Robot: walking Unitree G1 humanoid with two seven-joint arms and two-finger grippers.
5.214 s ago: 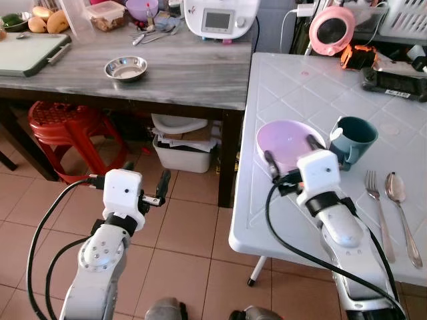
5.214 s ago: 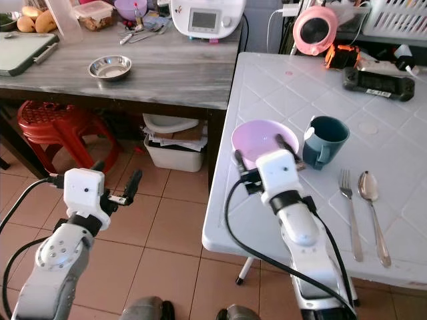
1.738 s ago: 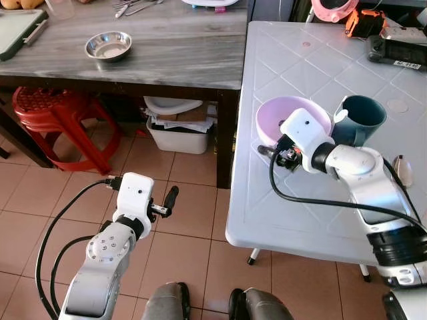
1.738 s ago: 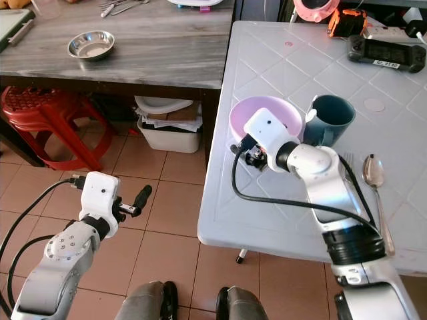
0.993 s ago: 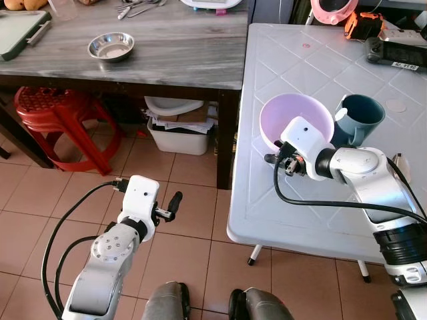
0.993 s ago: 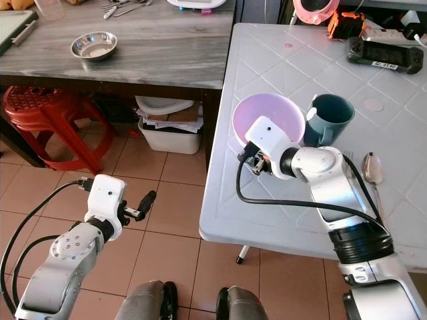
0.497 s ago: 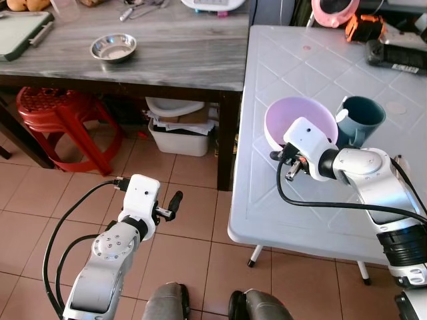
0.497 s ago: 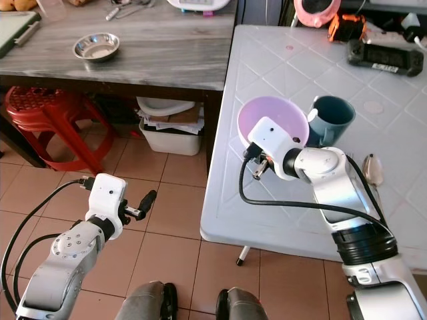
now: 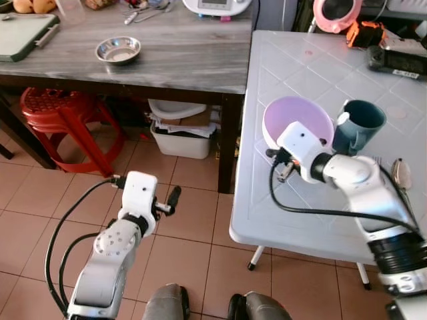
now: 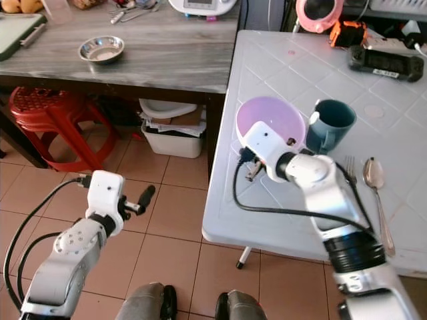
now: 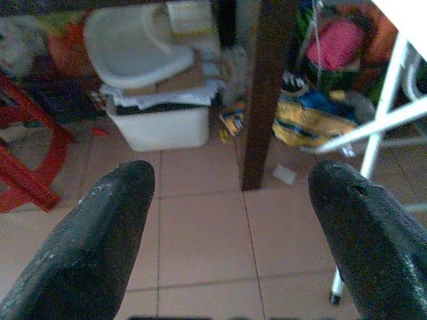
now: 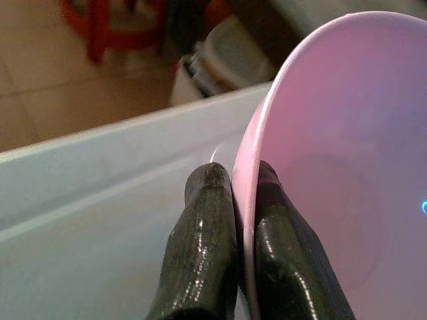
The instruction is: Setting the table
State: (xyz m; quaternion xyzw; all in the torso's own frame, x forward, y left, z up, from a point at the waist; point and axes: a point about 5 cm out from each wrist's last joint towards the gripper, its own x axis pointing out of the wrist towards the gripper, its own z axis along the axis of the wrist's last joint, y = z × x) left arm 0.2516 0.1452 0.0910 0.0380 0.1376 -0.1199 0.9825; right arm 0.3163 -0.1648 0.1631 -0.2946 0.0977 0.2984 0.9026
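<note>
A lilac plastic bowl (image 9: 298,120) is tilted up near the left edge of the white table (image 9: 313,213), its opening turned toward me. My right gripper (image 12: 235,175) is shut on the bowl's (image 12: 333,133) near rim, one finger inside and one outside. Whether the bowl still touches the table I cannot tell. A teal mug (image 9: 360,123) stands just right of the bowl. Further right lie a fork (image 10: 351,175) and a spoon (image 10: 375,193). My left gripper (image 11: 230,193) hangs open over the tiled floor, holding nothing.
A grey wooden table (image 9: 180,60) on the left carries a steel bowl (image 9: 118,50). Under it stand a red stool (image 9: 57,113) and a white bin (image 9: 180,130). A black device (image 9: 397,61) and a pink round object (image 9: 335,15) sit at the white table's far end.
The right gripper has tipped the bowl up by its near rim, from lying flat to tilted. The left arm has sunk and turned a little. The camera has shifted slightly.
</note>
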